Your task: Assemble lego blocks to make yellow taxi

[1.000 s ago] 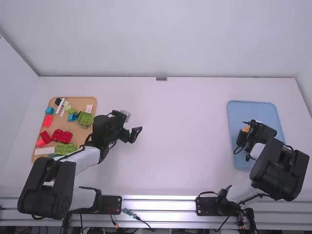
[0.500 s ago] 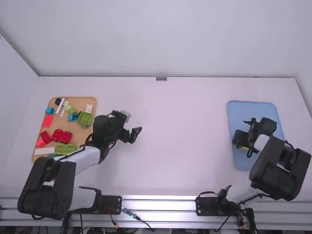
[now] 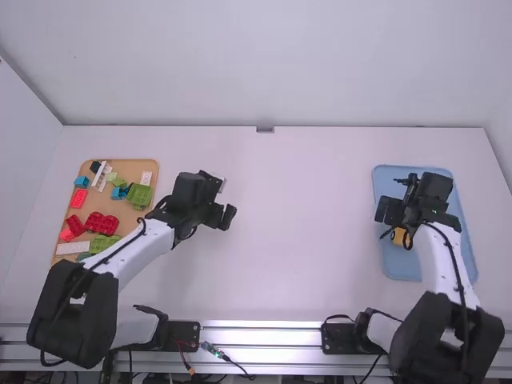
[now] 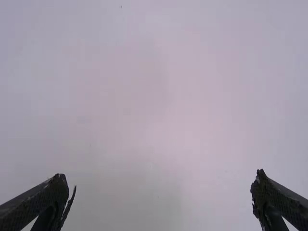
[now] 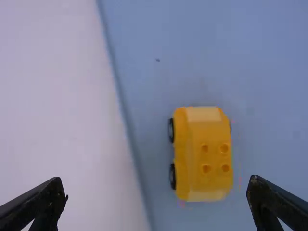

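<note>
Loose blocks (image 3: 101,223) lie on the brown board (image 3: 128,166), likely spares. My left gripper (image 4: 161,183) is spread, empty. My right gripper (image 5: 156,185) is spread above the yellow taxi (image 5: 208,159) on the blue tray (image 5: 269,72); assembly looks finished, perhaps only withdrawal left.

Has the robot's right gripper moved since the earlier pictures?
Yes. In the high view, the right gripper has moved up from the blue tray, toward the camera.
</note>
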Available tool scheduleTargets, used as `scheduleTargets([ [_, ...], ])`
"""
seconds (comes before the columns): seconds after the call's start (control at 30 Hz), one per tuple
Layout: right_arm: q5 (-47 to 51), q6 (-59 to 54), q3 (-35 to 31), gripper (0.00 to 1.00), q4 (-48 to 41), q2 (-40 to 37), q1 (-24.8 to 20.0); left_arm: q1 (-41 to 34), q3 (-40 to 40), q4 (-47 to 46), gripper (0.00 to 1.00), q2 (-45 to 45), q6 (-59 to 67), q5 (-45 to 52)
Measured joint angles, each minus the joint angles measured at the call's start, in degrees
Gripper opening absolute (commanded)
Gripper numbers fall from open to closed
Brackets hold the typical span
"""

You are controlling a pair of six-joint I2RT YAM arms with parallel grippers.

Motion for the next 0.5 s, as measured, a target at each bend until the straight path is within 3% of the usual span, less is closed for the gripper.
scheduleTargets([
  [0.27, 2.7, 2.3, -0.8, 0.99, -0.9, -11.5, 12.6, -1.4, 0.8, -3.7, 0.99, -9.1, -3.1, -3.3],
  [0.37, 2.8, 2.6, -3.2, 0.99, -0.7, -15.2, 19.4, -1.5, -0.9, -4.9, 0.99, -16.1, -3.4, -3.8],
  [0.5, 2.2, 2.9, -5.6, 0.96, 0.1, -17.2, 23.1, -1.0, -4.2, -4.4, 0.96, -23.0, -3.2, -4.2],
])
